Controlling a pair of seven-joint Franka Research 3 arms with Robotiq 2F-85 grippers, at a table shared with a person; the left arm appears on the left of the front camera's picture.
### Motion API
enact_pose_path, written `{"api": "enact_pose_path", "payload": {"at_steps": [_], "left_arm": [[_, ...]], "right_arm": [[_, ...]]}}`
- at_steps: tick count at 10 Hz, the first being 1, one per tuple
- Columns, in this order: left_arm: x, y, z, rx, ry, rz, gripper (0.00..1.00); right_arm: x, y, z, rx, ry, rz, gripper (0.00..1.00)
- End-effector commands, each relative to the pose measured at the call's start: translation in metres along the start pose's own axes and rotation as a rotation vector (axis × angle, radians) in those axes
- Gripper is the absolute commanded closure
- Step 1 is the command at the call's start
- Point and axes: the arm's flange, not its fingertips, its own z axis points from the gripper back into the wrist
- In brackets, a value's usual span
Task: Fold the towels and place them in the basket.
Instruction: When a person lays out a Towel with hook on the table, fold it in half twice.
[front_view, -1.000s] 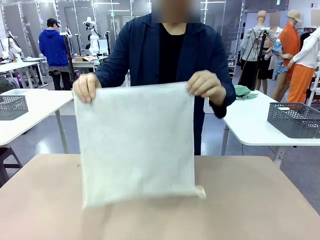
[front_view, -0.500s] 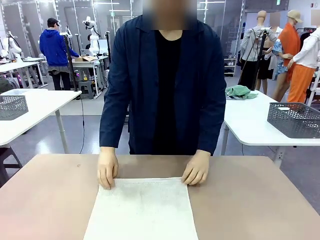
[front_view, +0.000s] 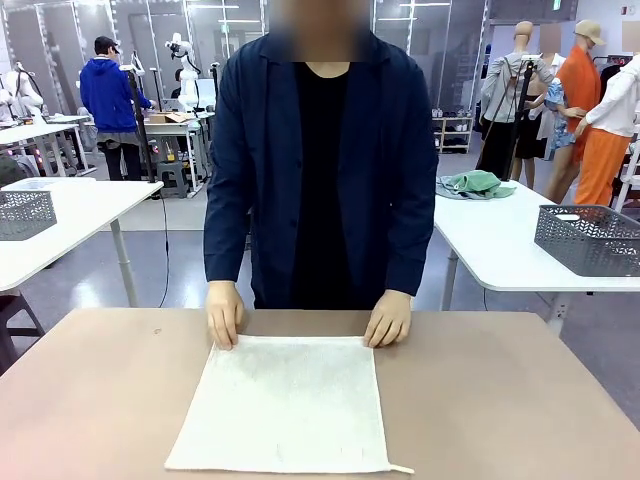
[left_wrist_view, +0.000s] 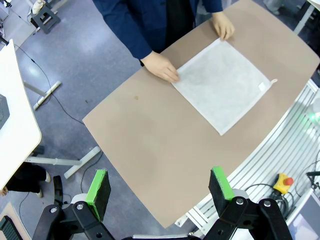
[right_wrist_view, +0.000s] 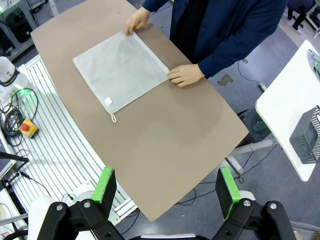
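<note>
The person stands at the far side of the bench (front_view: 500, 400) with both arms hanging straight down and both hands flat on it. The hand on the robot's left (front_view: 225, 315) presses the far left corner of the cream-white towel (front_view: 285, 400), and the hand on the robot's right (front_view: 388, 320) presses the far right corner, fingers pointing toward the robot.

The towel lies spread flat in one layer at the middle of the bench. A small loop (front_view: 400, 468) sticks out at its near right corner, with a small white label (right_wrist_view: 107, 101) just inside that corner.

The left gripper (left_wrist_view: 159, 189) hangs high above the bench, jaws spread wide with nothing between the green pads. The right gripper (right_wrist_view: 166, 192) hangs likewise, wide apart and holding nothing.

By count: one towel on the bench, two hands on it and two grippers. Two grey lattice baskets sit on white side tables, one at the left (front_view: 25, 212) and one at the right (front_view: 590, 240). One crumpled green cloth (front_view: 478, 183) lies on the right table.
</note>
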Motion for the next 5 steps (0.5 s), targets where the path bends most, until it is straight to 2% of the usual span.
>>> {"api": "enact_pose_path", "payload": {"at_steps": [1,5], "left_arm": [[0.0003,-0.0004,-0.0009,0.001,-0.002,-0.002,0.00],[0.0003,-0.0004,-0.0009,0.001,-0.002,-0.002,0.00]], "right_arm": [[0.0009,0.0003,0.0005,0.002,-0.008,0.001,0.00],[0.0009,0.0003,0.0005,0.002,-0.008,0.001,0.00]]}}
